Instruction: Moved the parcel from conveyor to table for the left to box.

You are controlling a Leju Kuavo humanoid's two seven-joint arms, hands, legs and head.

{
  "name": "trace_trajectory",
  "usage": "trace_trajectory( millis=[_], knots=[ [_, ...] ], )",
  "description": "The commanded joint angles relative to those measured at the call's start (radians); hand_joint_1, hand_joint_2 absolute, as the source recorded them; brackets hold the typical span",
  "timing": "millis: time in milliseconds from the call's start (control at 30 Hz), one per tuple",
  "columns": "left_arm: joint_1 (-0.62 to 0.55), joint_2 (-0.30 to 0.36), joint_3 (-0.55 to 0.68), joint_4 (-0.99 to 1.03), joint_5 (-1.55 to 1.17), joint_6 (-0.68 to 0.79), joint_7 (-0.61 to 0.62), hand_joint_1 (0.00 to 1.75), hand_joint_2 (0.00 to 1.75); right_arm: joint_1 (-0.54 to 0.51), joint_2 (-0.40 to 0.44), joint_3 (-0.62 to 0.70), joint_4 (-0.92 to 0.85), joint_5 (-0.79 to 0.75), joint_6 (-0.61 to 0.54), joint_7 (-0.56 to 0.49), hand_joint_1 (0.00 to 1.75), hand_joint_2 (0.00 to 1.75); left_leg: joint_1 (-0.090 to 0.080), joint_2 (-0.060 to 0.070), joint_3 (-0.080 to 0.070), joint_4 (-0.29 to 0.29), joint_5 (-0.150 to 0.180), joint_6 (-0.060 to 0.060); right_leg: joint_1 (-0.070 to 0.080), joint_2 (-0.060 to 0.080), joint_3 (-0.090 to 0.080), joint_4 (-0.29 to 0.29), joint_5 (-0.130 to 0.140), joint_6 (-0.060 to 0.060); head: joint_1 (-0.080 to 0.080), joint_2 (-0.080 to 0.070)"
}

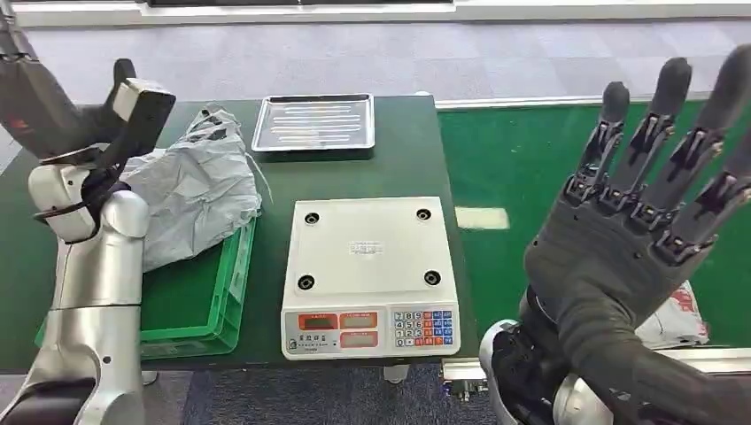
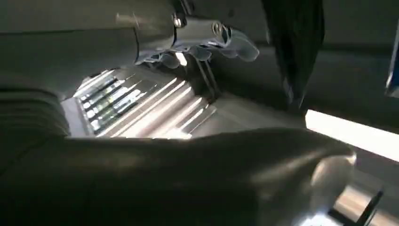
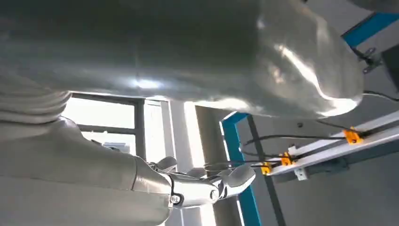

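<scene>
Little text can be read with confidence. The scale point(image 1: 369, 275) carries a small printed label at the middle of its white platform, too small to make out. Its front panel has orange display windows and a keypad of blue, white and red keys, the white ones carrying legible digits. The white parcel point(image 1: 680, 312) on the conveyor point(image 1: 522, 168) bears red markings, blurred beyond reading.

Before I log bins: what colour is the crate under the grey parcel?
Green crate, clearest in the head view.
</scene>
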Motion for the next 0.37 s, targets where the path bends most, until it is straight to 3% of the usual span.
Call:
trace_trajectory(
  millis=[33, 200, 233, 300, 333, 367],
  knots=[
    [0.018, -0.129, 0.227, -0.227, 0.014, -0.005, -0.009, 0.00, 0.00, -0.018, -0.040, -0.003, 0.046, -0.004, -0.006, 0.000, 0.00, 0.00, -0.001, 0.004, 0.001, -0.001, 0.000, 0.002, -0.001, 0.002, 0.000, -0.001, 0.002, 0.000, 0.000, 0.000],
    [0.018, -0.129, 0.227, -0.227, 0.014, -0.005, -0.009, 0.00, 0.00, -0.018, -0.040, -0.003, 0.046, -0.004, -0.006, 0.000, 0.00, 0.00, 0.000, 0.003, 0.001, -0.001, 0.000, 0.001, 0.000, 0.001, -0.001, -0.001, 0.002, 0.000, 0.000, 0.000],
    [0.007, -0.165, 0.244, -0.224, 0.266, -0.005, -0.167, 0.00, 0.00, -0.023, -0.048, -0.003, 0.053, 0.001, -0.021, 0.000, 0.00, 0.00, 0.000, 0.002, 0.000, -0.002, 0.002, 0.002, 0.000, -0.001, -0.001, -0.002, 0.002, 0.001, 0.000, 0.000],
    [0.056, -0.118, 0.083, -0.324, 0.570, -0.052, -0.148, 0.00, 0.00, -0.028, -0.072, 0.002, 0.049, -0.001, -0.052, 0.000, 0.00, 0.00, 0.001, 0.001, 0.000, -0.002, 0.002, 0.002, 0.001, -0.003, 0.000, -0.003, 0.002, 0.001, 0.000, 0.000],
    [0.081, -0.115, 0.036, -0.391, 0.725, -0.132, -0.176, 0.00, 0.00, -0.030, -0.079, 0.004, 0.045, -0.003, -0.059, 0.000, 0.00, 0.00, 0.001, 0.001, 0.000, 0.000, 0.001, 0.001, 0.001, -0.002, 0.001, -0.001, 0.001, 0.001, 0.000, 0.000],
    [0.125, -0.119, -0.011, -0.496, 1.014, -0.324, -0.242, 0.00, 0.00, -0.032, -0.088, 0.008, 0.045, -0.003, -0.071, 0.000, 0.00, 0.00, 0.001, 0.001, -0.001, -0.001, 0.002, 0.002, 0.001, -0.002, 0.000, -0.002, 0.001, 0.001, 0.000, 0.000]
  ],
)
